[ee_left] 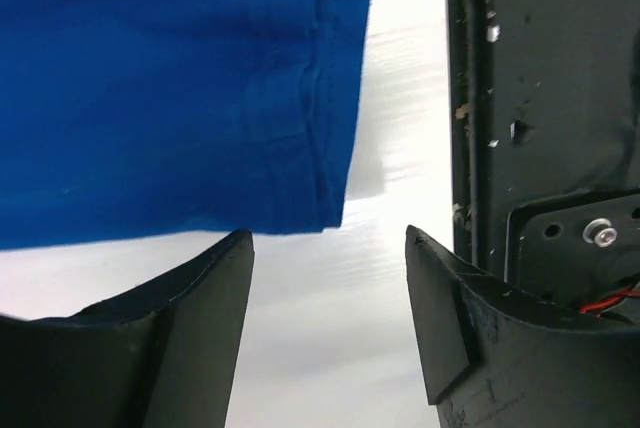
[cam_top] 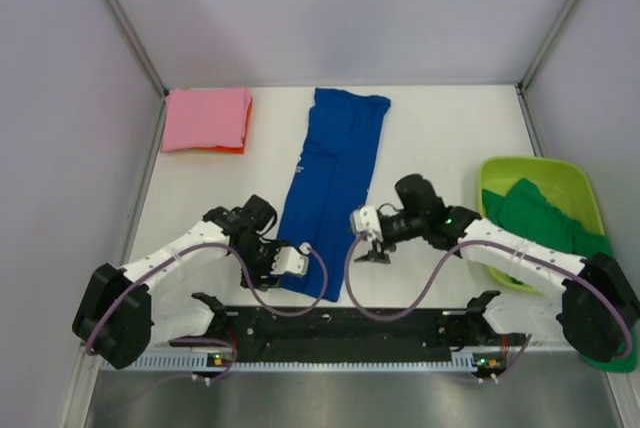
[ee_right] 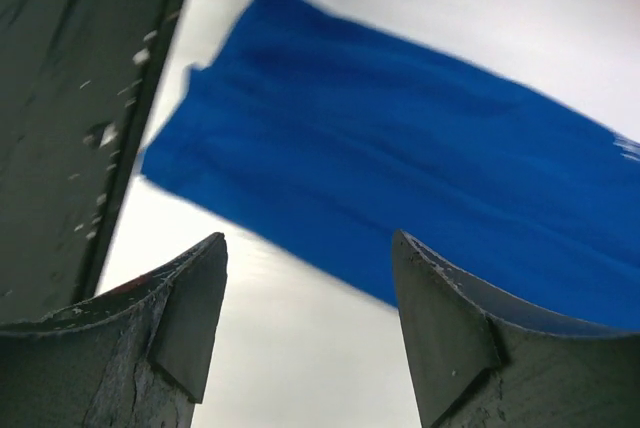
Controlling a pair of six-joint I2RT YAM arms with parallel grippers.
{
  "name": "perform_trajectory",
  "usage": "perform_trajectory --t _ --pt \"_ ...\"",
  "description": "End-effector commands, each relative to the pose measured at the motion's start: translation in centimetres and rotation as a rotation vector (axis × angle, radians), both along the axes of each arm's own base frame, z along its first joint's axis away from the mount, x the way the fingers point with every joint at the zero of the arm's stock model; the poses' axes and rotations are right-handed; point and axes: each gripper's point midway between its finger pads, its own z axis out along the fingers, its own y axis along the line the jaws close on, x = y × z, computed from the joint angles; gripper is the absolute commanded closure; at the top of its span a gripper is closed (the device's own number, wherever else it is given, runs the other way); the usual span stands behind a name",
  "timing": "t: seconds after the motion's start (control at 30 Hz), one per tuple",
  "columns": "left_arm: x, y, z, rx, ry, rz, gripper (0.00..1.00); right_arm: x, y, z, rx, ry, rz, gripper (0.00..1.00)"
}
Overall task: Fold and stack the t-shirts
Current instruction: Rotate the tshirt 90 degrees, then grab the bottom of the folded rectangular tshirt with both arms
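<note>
Both pincers, spread and empty, flank a blue t-shirt (cam_top: 335, 168).
Long axis runs 12 to 6 o'clock on the desk (cam_top: 440, 148); left pincer (ee_left: 330, 243) is nearer, at the near hem's 7 o'clock corner; right pincer (ee_right: 310, 240) at its 3 o'clock.

The right tool (ee_right: 308, 243) fills the bottom of the view, its two dark, scuffed fingers (ee_right: 180, 318) standing well apart with nothing between them. Beyond the tips lies a royal blue cloth t-shirt (ee_right: 400, 168), spread flat on the pale white surface (ee_right: 300, 368) and running as a broad band from the left-centre to the right edge. A small patch of white lettering (ee_right: 628, 148) shows on it at that edge. A dark, speckled flat panel (ee_right: 80, 98) runs along the left side, its edge just beside the shirt's near corner. The picture is slightly blurred.
</note>
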Motion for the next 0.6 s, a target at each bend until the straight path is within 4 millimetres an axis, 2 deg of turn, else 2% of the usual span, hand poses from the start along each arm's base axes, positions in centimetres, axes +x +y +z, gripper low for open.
perform_trajectory --t 0.0,0.03,0.1,0.27,0.37,0.43,0.47,0.5,0.57 --pt "-0.7 -2.7 0.8 -0.17 -0.018 -0.088 0.33 -5.5 2.0 -5.1 -0.129 -0.118 0.268 0.33" --pt "-0.5 -2.9 0.8 -0.186 -0.042 -0.093 0.33 -6.5 2.5 -6.1 -0.141 -0.119 0.315 0.33" --pt "0.0 -2.8 -0.1 -0.186 -0.095 -0.094 0.33 -7.3 3.6 -7.6 -0.165 -0.124 0.347 0.33" --pt "1.3 -2.1 -2.0 -0.122 -0.16 -0.082 0.33 -7.9 6.0 -10.5 -0.218 -0.2 0.369 0.34" --pt "1.3 -1.3 -2.9 -0.065 -0.168 -0.084 0.34 -8.0 7.0 -11.8 -0.251 -0.202 0.389 0.39" --pt "1.0 -0.8 -3.4 -0.039 -0.164 -0.084 0.36 -8.9 6.5 -13.0 -0.304 -0.192 0.433 0.46" --pt "0.8 -0.7 -3.6 -0.032 -0.162 -0.085 0.39 -9.8 6.3 -13.2 -0.306 -0.177 0.473 0.54" --pt "0.7 -0.6 -3.8 -0.025 -0.156 -0.081 0.47 -10.7 6.0 -13.3 -0.298 -0.15 0.511 0.67" --pt "0.0 -0.5 -3.9 -0.017 -0.129 -0.067 0.74 -11.6 5.4 -13.5 -0.291 -0.122 0.536 0.87"
